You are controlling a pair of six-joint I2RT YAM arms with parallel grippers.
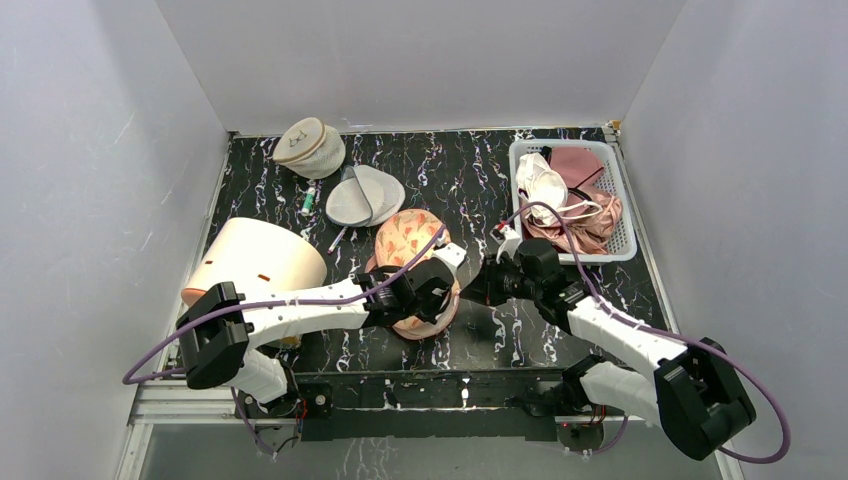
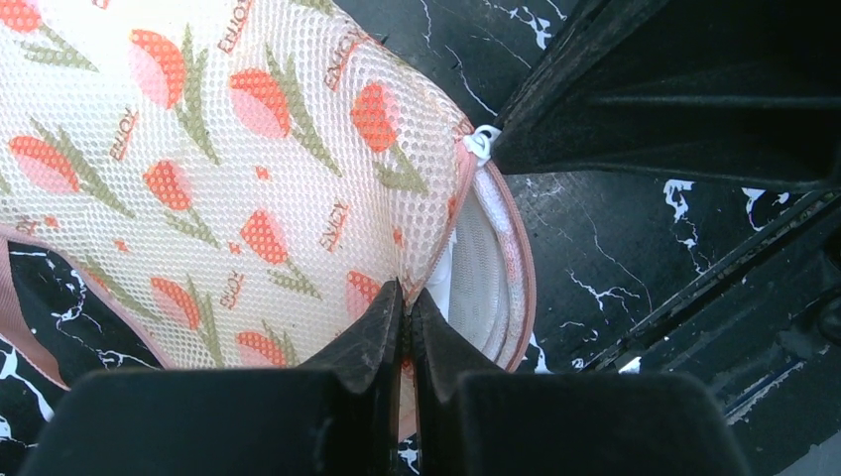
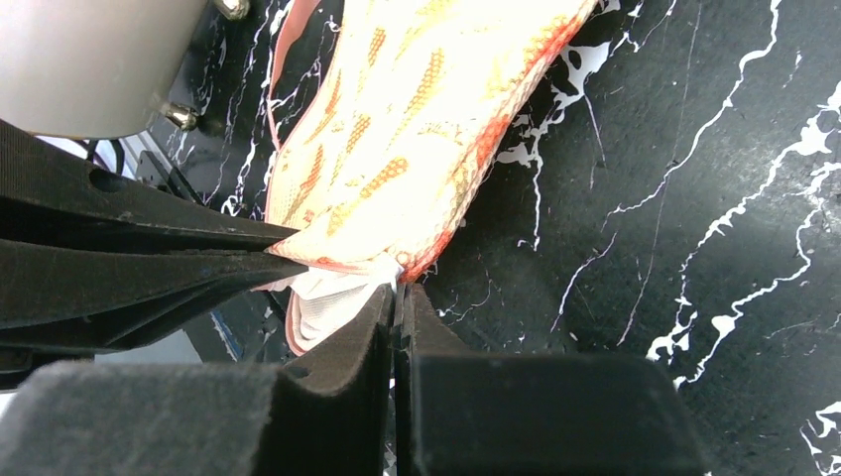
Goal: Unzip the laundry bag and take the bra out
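The laundry bag [image 1: 405, 238] lies with its long axis running away from both grippers. The left gripper [image 2: 407, 307] is clenched on the bag's near rim. Just beside it, the right gripper [image 3: 397, 302] pinches the zipper pull [image 2: 481, 142] at its fingertips. The zip gapes slightly here; the bra is not visible.

The left arm [image 1: 300, 318] and right arm [image 1: 625, 340] have white shells, blocky black joints and trailing purple cables [image 1: 300, 301]; the fingers [image 2: 555, 416] are matte black.

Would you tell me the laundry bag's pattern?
The laundry bag shows red-orange flowers with green leaves on cream mesh; clearest in left wrist view.
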